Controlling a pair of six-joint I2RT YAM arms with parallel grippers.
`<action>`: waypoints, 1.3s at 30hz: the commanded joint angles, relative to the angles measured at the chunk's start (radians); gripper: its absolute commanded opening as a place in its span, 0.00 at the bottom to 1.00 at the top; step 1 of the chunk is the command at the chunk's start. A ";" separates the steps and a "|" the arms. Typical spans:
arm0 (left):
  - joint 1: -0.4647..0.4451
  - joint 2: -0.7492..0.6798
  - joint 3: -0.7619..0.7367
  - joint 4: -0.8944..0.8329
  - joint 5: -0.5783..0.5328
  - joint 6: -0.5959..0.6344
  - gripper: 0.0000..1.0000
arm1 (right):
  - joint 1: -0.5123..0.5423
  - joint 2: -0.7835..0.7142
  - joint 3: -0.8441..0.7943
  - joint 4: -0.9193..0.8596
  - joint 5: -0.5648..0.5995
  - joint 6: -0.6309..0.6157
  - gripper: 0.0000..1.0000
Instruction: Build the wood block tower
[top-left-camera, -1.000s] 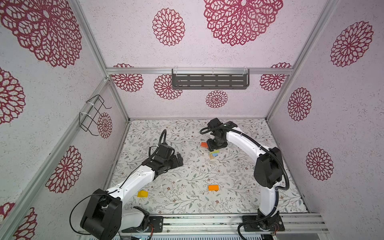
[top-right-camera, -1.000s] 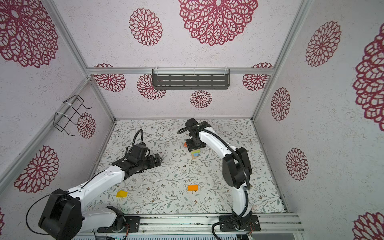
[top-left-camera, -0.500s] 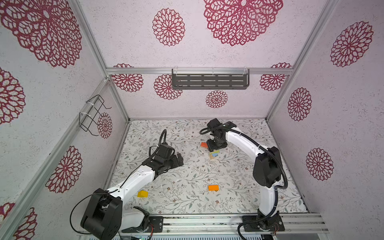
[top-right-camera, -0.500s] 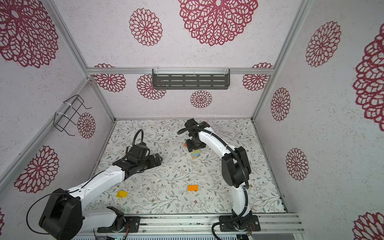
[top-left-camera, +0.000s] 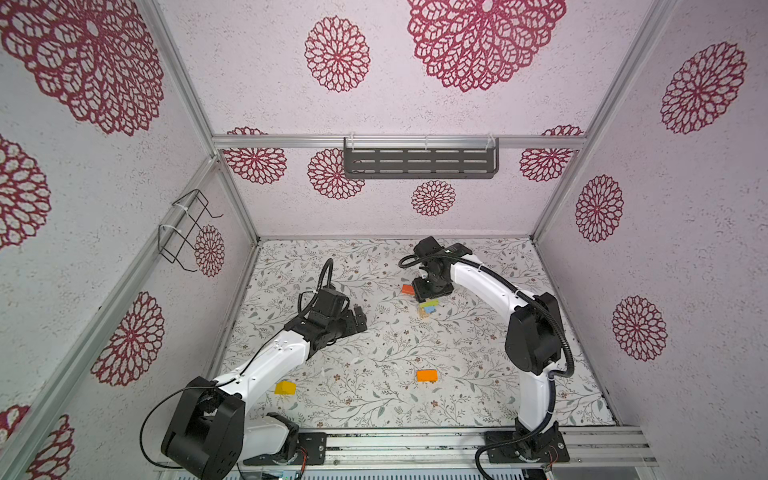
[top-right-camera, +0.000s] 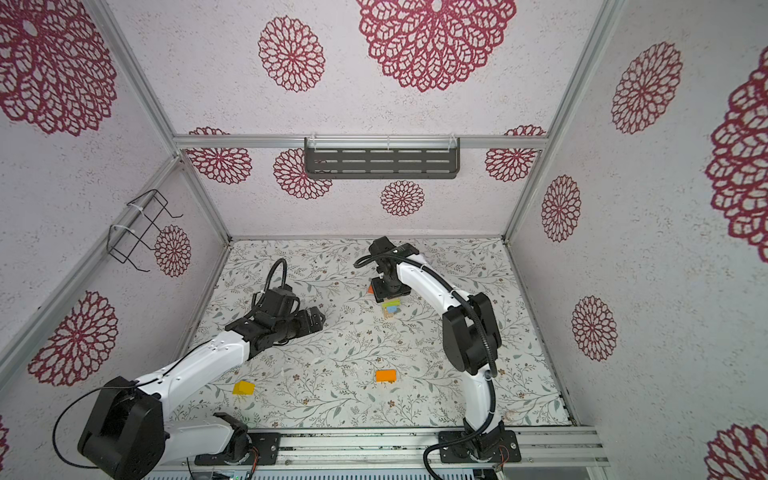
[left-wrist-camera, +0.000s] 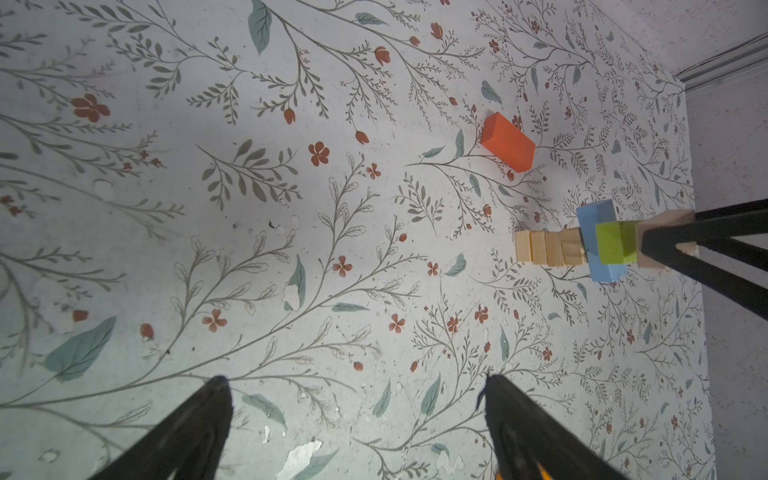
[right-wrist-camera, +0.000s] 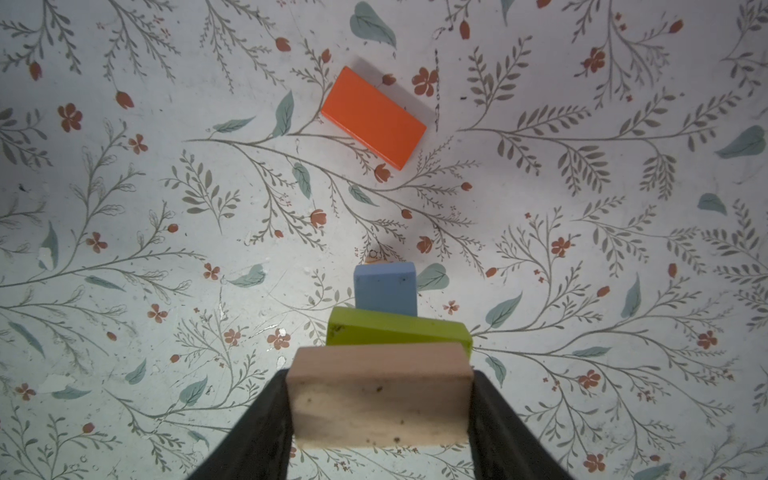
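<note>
The wood block tower (top-left-camera: 428, 308) stands right of centre in both top views: natural cubes (left-wrist-camera: 548, 248) at the base, then a light blue bar (right-wrist-camera: 385, 289) and a lime green bar (right-wrist-camera: 395, 330). My right gripper (right-wrist-camera: 380, 374) is shut on a plain wood block (right-wrist-camera: 380, 395) that lies against the green bar's top. My left gripper (left-wrist-camera: 356, 380) hangs open and empty low over the mat, to the tower's left (top-left-camera: 359, 322). A red-orange block (right-wrist-camera: 372, 117) lies flat just beyond the tower.
An orange block (top-left-camera: 427, 375) and a yellow block (top-left-camera: 285, 388) lie on the mat near the front. A grey shelf (top-left-camera: 419, 160) hangs on the back wall and a wire rack (top-left-camera: 187, 228) on the left wall. A metal rail (top-left-camera: 415, 442) runs along the front.
</note>
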 joint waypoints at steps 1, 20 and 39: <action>-0.003 0.006 0.002 0.012 -0.005 0.010 0.97 | -0.003 0.000 0.002 -0.013 0.026 0.015 0.61; -0.004 0.004 0.005 0.007 -0.004 0.013 0.97 | -0.003 -0.014 -0.003 -0.014 0.046 0.007 0.72; -0.003 0.458 0.390 -0.021 0.021 0.048 0.97 | -0.120 -0.403 -0.307 0.245 0.010 0.030 0.82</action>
